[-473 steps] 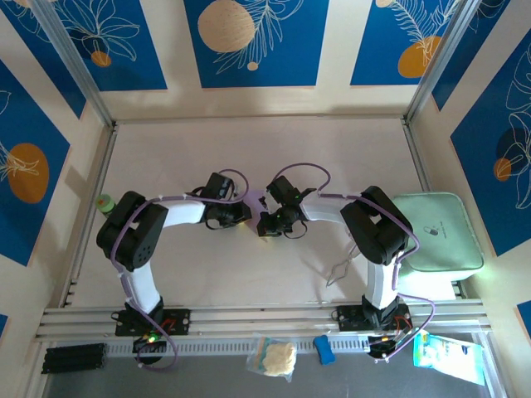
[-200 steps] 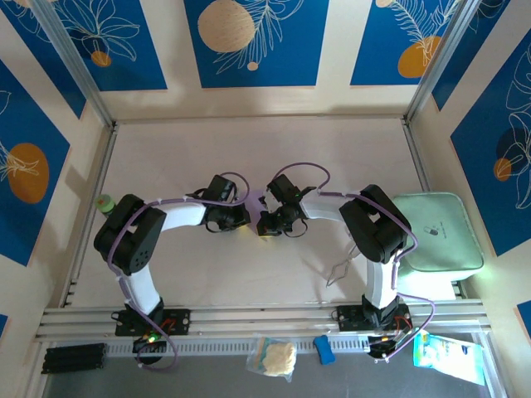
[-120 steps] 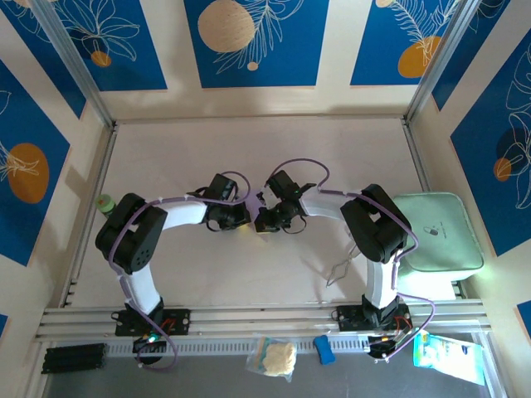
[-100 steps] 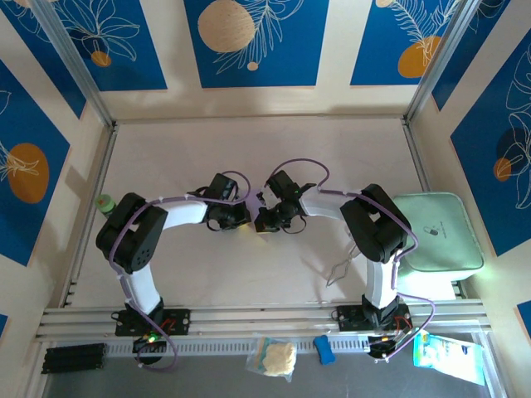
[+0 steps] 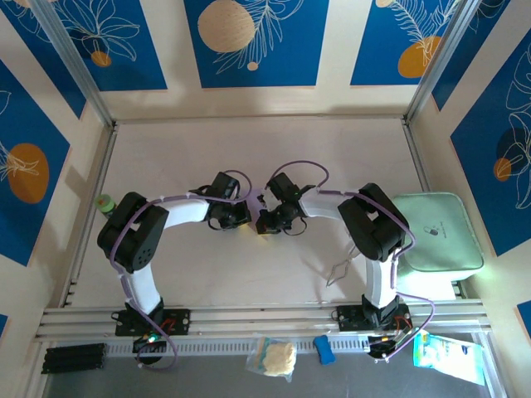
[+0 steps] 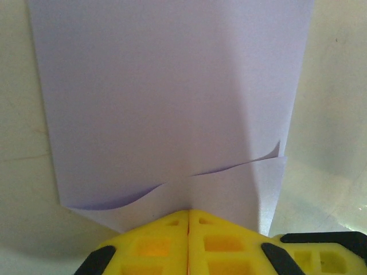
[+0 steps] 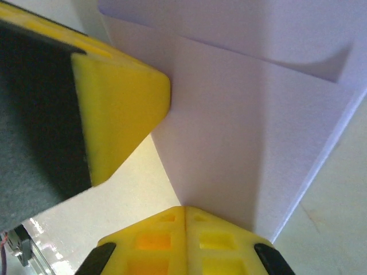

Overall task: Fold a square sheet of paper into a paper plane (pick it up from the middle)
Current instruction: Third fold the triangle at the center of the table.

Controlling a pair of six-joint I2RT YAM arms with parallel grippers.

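The lavender sheet of paper (image 6: 166,97) lies folded on the table, one layer overlapping another with a wavy edge. My left gripper (image 6: 188,213) is shut on its near edge, yellow fingers pressed together. My right gripper (image 7: 184,209) is shut on another edge of the same paper (image 7: 229,132), and a yellow finger of the left gripper (image 7: 117,109) presses the sheet close by. In the top view the left gripper (image 5: 246,217) and the right gripper (image 5: 262,220) meet at the table's middle, and the arms hide nearly all of the paper.
A mint-green tray (image 5: 436,232) sits at the right edge. Thin wire tongs (image 5: 340,269) lie by the right arm's base. A small green object (image 5: 104,201) stands at the left rail. A bag (image 5: 272,356) and packets lie beyond the near rails.
Both wrists have shifted only slightly around the table's middle. My right gripper has stayed shut on the paper, and my left has closed on it.
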